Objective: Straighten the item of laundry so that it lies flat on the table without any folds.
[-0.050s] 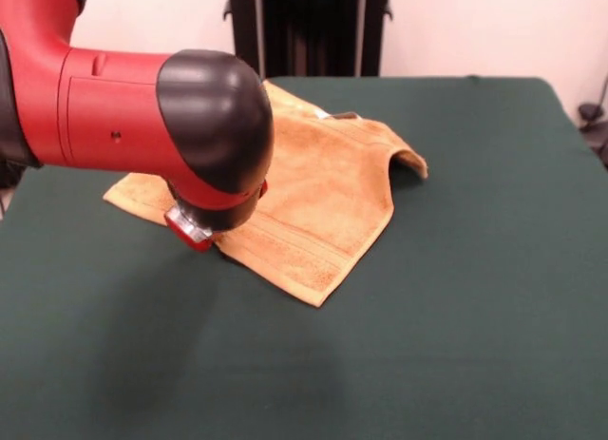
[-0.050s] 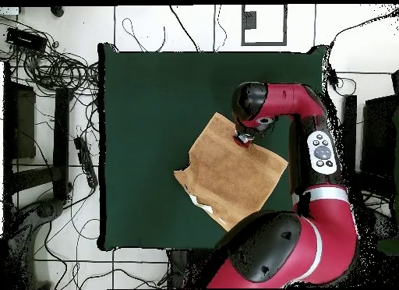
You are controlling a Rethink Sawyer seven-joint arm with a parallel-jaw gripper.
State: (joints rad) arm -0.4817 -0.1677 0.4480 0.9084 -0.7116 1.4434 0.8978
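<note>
A dark green cloth covers the tabletop (image 1: 475, 297), and from the front camera I see a pale wall behind it with a black stand rising at the far edge. The overhead camera gives me what the front one cannot: the white floor around the tabletop, a tangle of black cables (image 2: 54, 68) along the left side, and dark equipment racks on both flanks.

Reading the front view from left to right, the red arm (image 1: 104, 107) fills the upper left, ending in a rounded black wrist housing. Under it I can make out only a small red and metallic tip of the hand (image 1: 190, 229), pressed down at the towel's near-left edge. The housing hides the fingers, so I cannot tell whether the hand is open or closed, or whether it has any cloth pinched.

To the right of that lies the orange-tan terry towel (image 1: 323, 202), set diamond-wise near the tabletop's centre. A woven border band runs along its near edge. Its right corner is lifted and curled over, leaving a shadowed hollow beneath, and a small white tag shows at the far edge.

From overhead the towel (image 2: 230, 174) sits toward the right half of the tabletop, the hand (image 2: 244, 138) on its upper-right edge, and the lower-left edge looks rumpled and doubled over.
</note>
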